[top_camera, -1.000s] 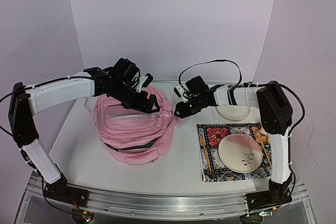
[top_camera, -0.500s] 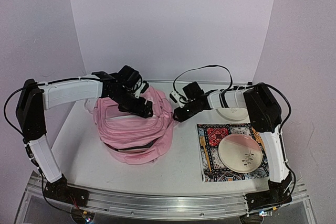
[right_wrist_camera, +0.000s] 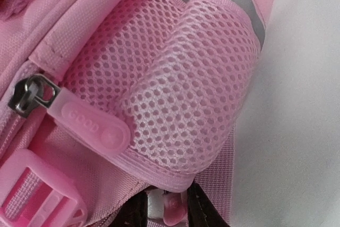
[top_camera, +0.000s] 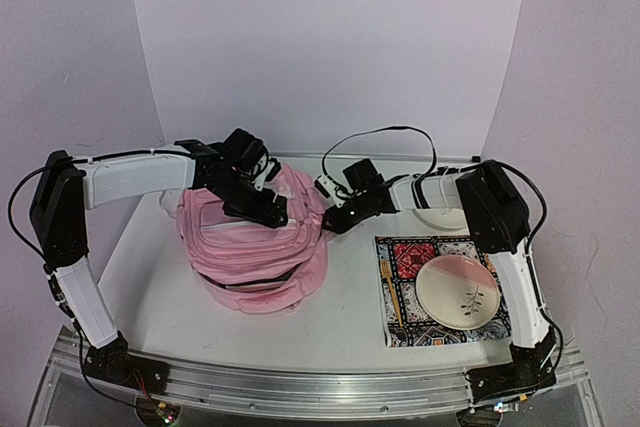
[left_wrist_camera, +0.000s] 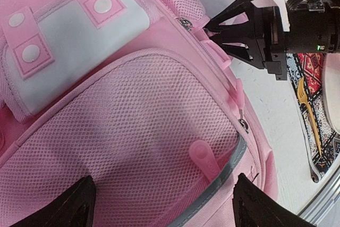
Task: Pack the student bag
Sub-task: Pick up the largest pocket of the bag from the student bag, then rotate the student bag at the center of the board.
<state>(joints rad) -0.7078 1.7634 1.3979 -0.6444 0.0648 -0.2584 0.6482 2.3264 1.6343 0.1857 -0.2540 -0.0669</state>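
The student bag is a soft pink backpack lying left of the table's middle. My left gripper hovers open over its top. In the left wrist view its fingers stand wide apart above a pink mesh pocket, with a pink zipper pull between them. My right gripper presses against the bag's right side. In the right wrist view this gripper is open around a small pink zipper pull under the mesh side pocket. A second pull hangs at the left.
A patterned placemat lies at the right with a pink-and-white plate and a gold fork on it. A white dish sits behind the mat. White walls close the back and sides.
My right gripper has moved left, up against the bag's right side. My left gripper has shifted a little left and lower over the bag's top.
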